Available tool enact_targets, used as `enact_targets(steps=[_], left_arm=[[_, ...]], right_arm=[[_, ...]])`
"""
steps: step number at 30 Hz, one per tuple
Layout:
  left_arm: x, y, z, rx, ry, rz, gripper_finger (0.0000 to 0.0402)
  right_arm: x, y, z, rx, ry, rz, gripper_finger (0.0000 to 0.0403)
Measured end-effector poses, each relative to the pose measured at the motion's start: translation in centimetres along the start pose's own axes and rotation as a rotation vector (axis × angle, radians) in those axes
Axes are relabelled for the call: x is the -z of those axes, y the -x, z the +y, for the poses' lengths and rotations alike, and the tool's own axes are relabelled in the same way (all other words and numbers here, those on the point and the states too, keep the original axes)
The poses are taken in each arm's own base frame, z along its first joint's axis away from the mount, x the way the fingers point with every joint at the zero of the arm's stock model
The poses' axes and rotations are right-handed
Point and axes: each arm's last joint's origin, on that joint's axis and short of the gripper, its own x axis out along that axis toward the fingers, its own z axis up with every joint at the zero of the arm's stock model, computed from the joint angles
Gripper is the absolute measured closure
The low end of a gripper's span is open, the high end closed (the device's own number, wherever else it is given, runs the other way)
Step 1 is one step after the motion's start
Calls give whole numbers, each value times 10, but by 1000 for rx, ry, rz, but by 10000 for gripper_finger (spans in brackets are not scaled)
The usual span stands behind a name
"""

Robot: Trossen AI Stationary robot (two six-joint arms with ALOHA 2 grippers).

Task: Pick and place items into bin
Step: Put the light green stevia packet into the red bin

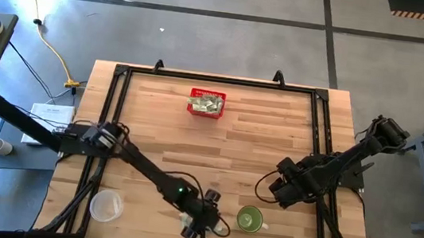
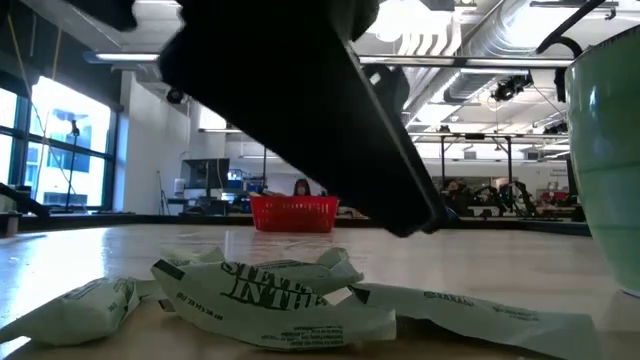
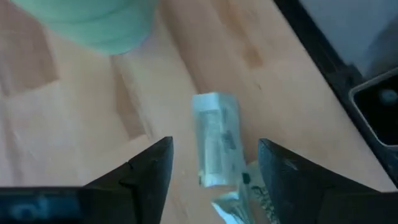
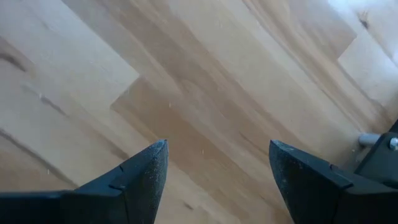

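Paper pieces (image 3: 216,140), crumpled and feather-light, lie at the table's near edge beside the green cup (image 1: 249,218). Left gripper (image 3: 214,171) straddles 1 with jaws wide, holding nothing. Pinching its thick folded middle looks surest. Red basket (image 1: 206,103) sits far across; right gripper (image 4: 217,171) waits open.

Crumpled items (image 2: 270,295) apart from red bin (image 1: 206,103)
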Motion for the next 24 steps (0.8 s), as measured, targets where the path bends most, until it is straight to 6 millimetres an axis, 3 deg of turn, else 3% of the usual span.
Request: enact_targets(steps=[6, 13, 17, 24], left_arm=[[9, -17, 1, -78, 37, 33, 114], [11, -18, -4, -49, 30, 51, 144], [12, -17, -5, -91, 15, 62, 193], [18, -14, 12, -183, -40, 156, 341]], right_arm=[[7, 2, 1, -15, 15, 25, 133], [11, 4, 1, -21, 27, 25, 133], [10, 4, 1, -17, 28, 12, 133], [10, 4, 0, -5, 33, -8, 133]])
